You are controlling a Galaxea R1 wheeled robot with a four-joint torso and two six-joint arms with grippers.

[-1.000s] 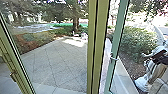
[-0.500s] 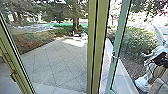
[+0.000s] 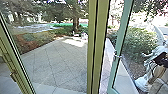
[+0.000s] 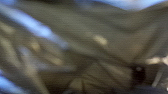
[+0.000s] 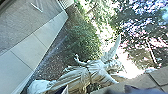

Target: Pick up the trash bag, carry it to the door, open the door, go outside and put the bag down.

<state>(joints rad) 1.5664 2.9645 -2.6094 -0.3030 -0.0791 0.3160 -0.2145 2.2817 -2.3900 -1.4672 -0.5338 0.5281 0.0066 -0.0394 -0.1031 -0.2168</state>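
Door frame point(image 3: 100, 37): seen close in the head view, which looks from high on the robot, forward and down, across paving point(image 3: 57, 65) toward trees point(image 3: 76, 21).
Dark folds point(image 4: 125, 30): very near in the left wrist view, blurred; its facing cannot be told.
Statue point(image 5: 80, 76): larger in the right wrist view, which looks outdoors, rolled sideways.
Shrub point(image 5: 82, 40): shared by the head and right wrist views, along with statue and paving.
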